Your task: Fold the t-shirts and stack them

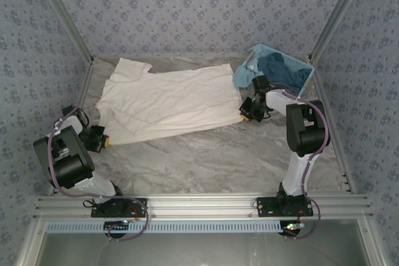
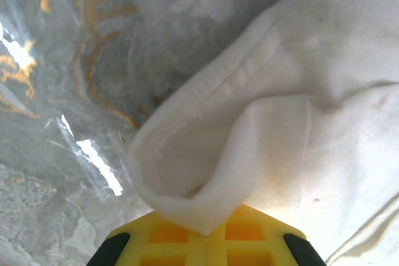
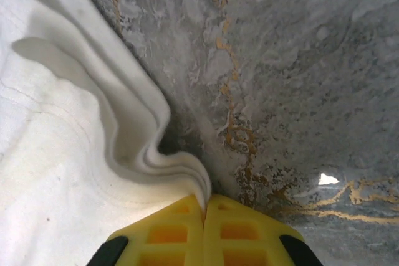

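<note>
Near the tabletop's [image 1: 206, 160] left edge, the left fingers [image 2: 187, 244] are clamped on a folded corner of the cream t-shirt [image 1: 165, 101], which lies spread across the far middle. At its right hem, the right fingers [image 3: 187, 225] pinch a rippled fold, near the light blue basket [image 1: 307, 70] in the far right corner.

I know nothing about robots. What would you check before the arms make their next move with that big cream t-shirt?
1. Left gripper shut on the cream cloth t-shirt hem: ok.
2. Right gripper shut on the hem: ok.
3. Shirt spread flat on the grey marble table: ok, lightly wrinkled.
4. Light blue plastic lattice basket apart from the shirt: cannot tell.
5. Both cloth layers pinched: cannot tell.
</note>
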{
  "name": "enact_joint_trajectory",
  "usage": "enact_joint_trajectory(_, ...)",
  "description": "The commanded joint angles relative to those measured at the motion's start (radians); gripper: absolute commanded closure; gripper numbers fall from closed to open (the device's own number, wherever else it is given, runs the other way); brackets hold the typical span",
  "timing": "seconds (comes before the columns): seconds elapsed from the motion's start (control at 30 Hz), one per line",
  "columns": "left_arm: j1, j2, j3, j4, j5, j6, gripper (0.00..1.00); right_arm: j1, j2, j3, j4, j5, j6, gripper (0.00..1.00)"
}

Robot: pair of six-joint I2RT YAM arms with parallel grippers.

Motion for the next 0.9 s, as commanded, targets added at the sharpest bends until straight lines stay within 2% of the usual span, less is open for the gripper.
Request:
enact_joint_trajectory(0.0,0.001,0.007,0.03,-0.057,-0.073,0.068,1.0,0.006,-0.045,-0.042,-0.035,0.106,0.029,1.0)
enact_joint_trajectory(0.2,0.002,-0.033,0.005,-0.099,-0.114,0.099,1.0,0.031,-0.151,-0.183,-0.077,0.106,0.087,1.0)
enact_joint_trajectory(0.33,0.001,-0.091,-0.06,-0.116,-0.13,0.07,1.0,0.068,-0.243,-0.273,-0.133,0.129,0.156,1.0)
enact_joint_trajectory(0.47,0.001,-0.174,-0.117,-0.14,-0.207,0.042,1.0,0.096,-0.338,-0.339,-0.237,0.17,0.199,1.0)
enact_joint_trajectory(0.6,0.002,-0.248,-0.154,-0.164,-0.256,0.033,1.0,0.105,-0.413,-0.423,-0.25,0.153,0.224,1.0)
enact_joint_trajectory(0.87,0.006,-0.311,-0.2,-0.189,-0.273,0.041,1.0,0.125,-0.545,-0.529,-0.287,0.14,0.273,1.0)
